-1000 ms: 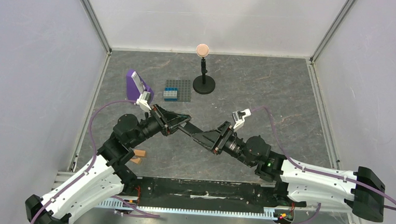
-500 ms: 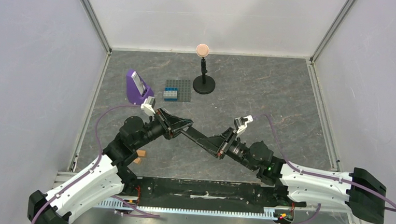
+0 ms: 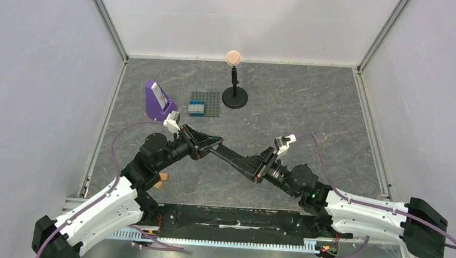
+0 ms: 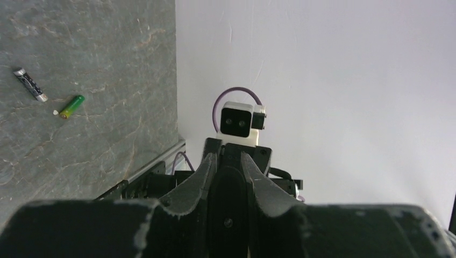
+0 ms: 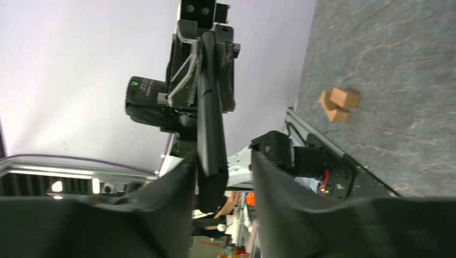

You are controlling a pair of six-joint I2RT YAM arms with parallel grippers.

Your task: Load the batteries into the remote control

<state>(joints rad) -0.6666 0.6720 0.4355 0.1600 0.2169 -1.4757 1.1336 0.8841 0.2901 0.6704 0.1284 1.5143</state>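
The left fingers (image 4: pixel 80 231) are clamped on one end of the remote control (image 5: pixel 209 123), which is held up off the surface (image 3: pixel 310 110) as a slim black bar running across to the right fingers (image 5: pixel 301 215). In the right wrist view the other end of the bar lies between the right fingers, pressed against one of them. A strip of background shows between it and the other finger, so these fingers seem to stand slightly apart around it rather than clamped. That view is steep and dark at the bottom, and the contact there is hard to judge. From the left wrist the remote shows only end-on, a narrow dark shape. The left fingers themselves are a blurred black mass cut off by the lower edge. No buttons or battery recess can be made out in any view.

The batteries lie on the surface well away from both pairs of fingers. The green battery (image 4: pixel 71 106) and the dark battery (image 4: pixel 30 85) sit near each other but apart, up and to the left of the left fingers in that wrist view. I cannot find them from above.

Two orange-tan blocks (image 5: pixel 339 102) rest touching each other on the surface, well off to one side of the right fingers.
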